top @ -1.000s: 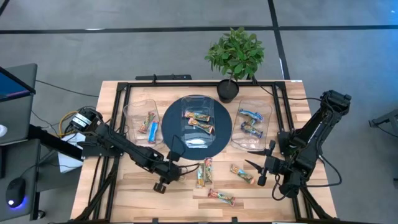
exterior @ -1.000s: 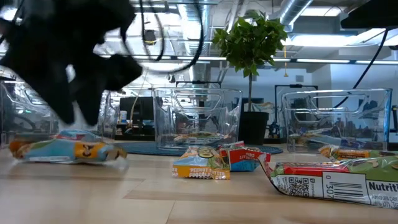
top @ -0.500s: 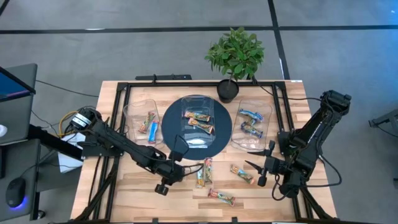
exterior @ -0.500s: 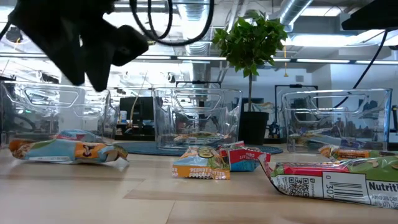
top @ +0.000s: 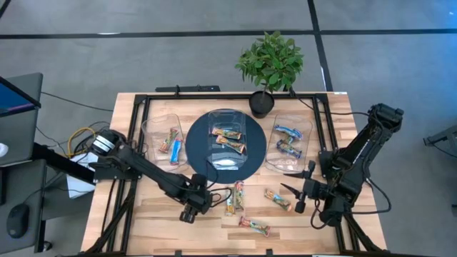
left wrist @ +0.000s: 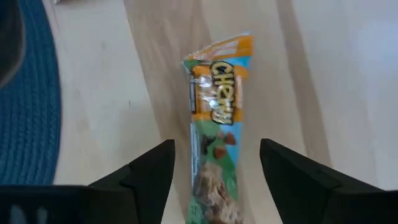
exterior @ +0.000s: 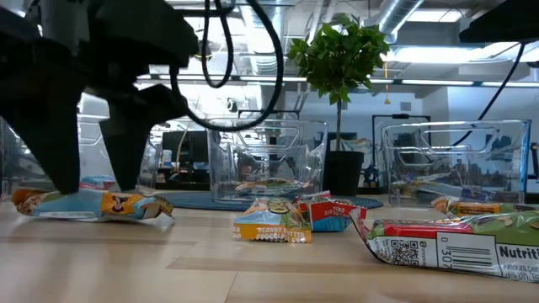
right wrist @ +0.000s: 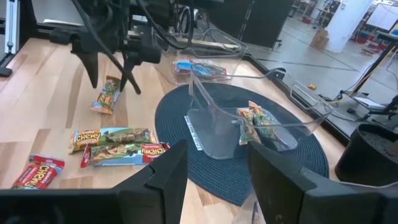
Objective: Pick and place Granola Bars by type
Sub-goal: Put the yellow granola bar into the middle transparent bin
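Orange-and-green wrapped granola bar flat on the wooden worktop, just off the edge of the round blue mat. Left hand lowered over it, fingers spread wide on either side of the wrapper, not pinching. Right hand above the worktop's right side, fingers parted, empty. More bars loose on the wood, others inside three clear tubs.

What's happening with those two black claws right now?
Left gripper open, straddling orange-and-green wrapped granola bar on table. Right gripper open, waiting. Nothing in the way.
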